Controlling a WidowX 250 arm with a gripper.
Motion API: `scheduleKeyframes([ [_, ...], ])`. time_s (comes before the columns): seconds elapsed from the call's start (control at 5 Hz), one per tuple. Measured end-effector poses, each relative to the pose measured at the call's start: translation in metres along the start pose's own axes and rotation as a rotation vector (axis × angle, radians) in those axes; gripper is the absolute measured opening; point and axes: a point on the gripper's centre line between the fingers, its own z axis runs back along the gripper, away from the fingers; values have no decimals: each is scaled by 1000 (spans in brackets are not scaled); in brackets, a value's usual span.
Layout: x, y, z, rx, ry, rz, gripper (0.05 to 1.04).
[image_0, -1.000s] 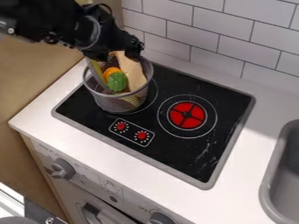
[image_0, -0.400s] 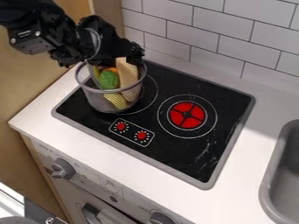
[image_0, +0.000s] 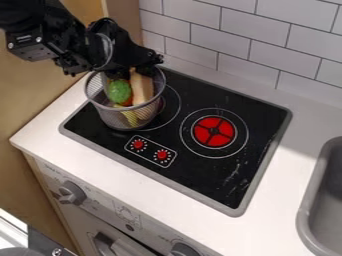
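Countertop (image_0: 87, 162): white, running in front of the tiled wall (image_0: 234, 30), with the black cooktop (image_0: 200, 175) set into it.
Sink basin (image_0: 306, 215): grey, at the right edge of the view, well apart from the arm.
Robot arm (image_0: 27, 45): comes in from the upper left.
Mesh basket (image_0: 115, 120): upright on the cooktop's left burner area, food pieces inside, its mouth just under the gripper (image_0: 135, 72).
Red burner (image_0: 212, 131): to the right of the basket, apart from it.
Jaws: at the far side of the basket's mouth; whether they stand wide, narrow or closed on something, I cannot tell.
Beige long piece (image_0: 141, 90): in the basket, directly below the jaws, its long axis running steeply up toward them, top end close against or between them; contact is unclear.
Green piece (image_0: 119, 91): left of the beige one, lower than the jaws and nearer the camera.
Yellow striped piece (image_0: 130, 118): deeper down, seen through the mesh.
Red dials (image_0: 138, 144): two, on the cooktop in front of the basket.
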Motion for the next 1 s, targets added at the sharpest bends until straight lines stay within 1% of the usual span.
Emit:
scheduleKeyframes([
  [0.4, -4, -6, 2, 17, 35, 75, 478],
  [0.6, -1, -14, 12, 44, 72, 125, 478],
  [0.8, 1, -21, 22, 78, 80, 128, 478],
  [1.0, 2, -24, 26, 93, 79, 130, 478],
])
